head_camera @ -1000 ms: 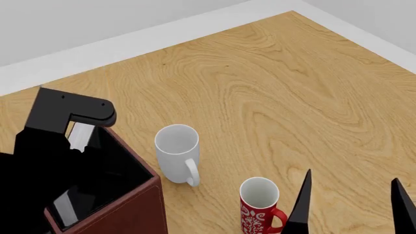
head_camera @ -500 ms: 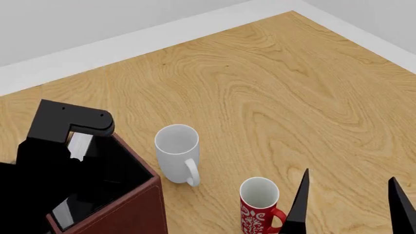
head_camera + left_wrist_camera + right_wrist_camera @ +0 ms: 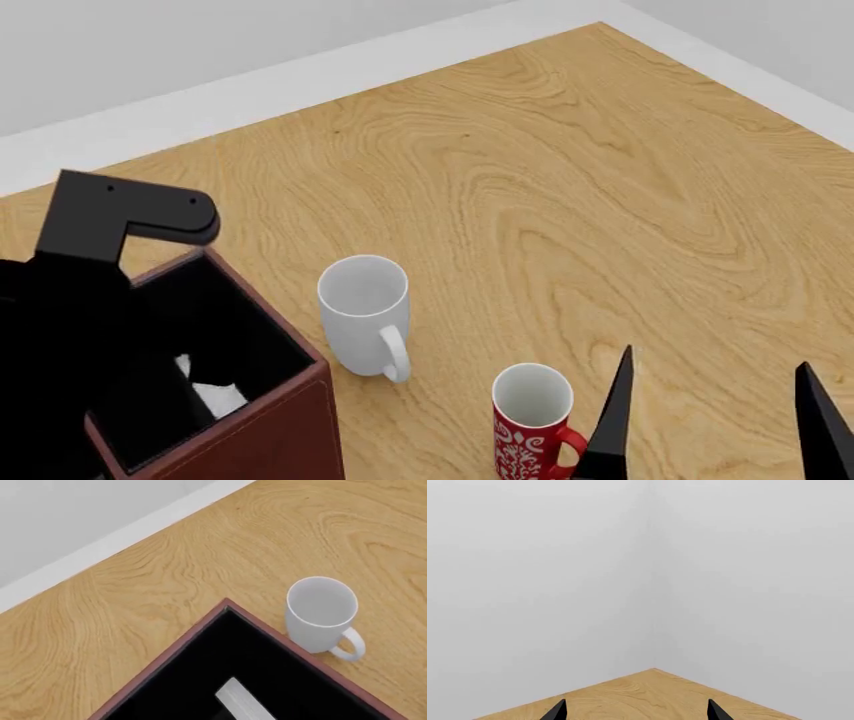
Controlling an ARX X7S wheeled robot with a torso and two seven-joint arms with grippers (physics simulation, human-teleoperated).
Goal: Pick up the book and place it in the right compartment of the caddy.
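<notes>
The reddish-brown caddy (image 3: pixel 260 440) stands at the lower left of the head view, its black-lined right compartment (image 3: pixel 234 325) open upward. Deep inside it shows a pale patch, the page edges of the book (image 3: pixel 210 392). My left arm, a black mass, hangs over the compartment's left side and hides its own fingers. In the left wrist view the caddy's rim (image 3: pixel 167 655) frames the dark compartment (image 3: pixel 220 655), with the book's grey-white page edge (image 3: pixel 243 706) inside; no fingers show there. My right gripper (image 3: pixel 718 425) (image 3: pixel 636 712) stands open and empty at the lower right.
A white mug (image 3: pixel 363 310) (image 3: pixel 321 612) stands just right of the caddy. A red patterned mug (image 3: pixel 534 420) stands between it and my right gripper. The wooden table's far edge (image 3: pixel 400 60) meets pale walls.
My left arm dipped toward the compartment, then rose and shifted left. The pale page edge now shows lower in the compartment, apart from the arm. The right arm barely moved.
</notes>
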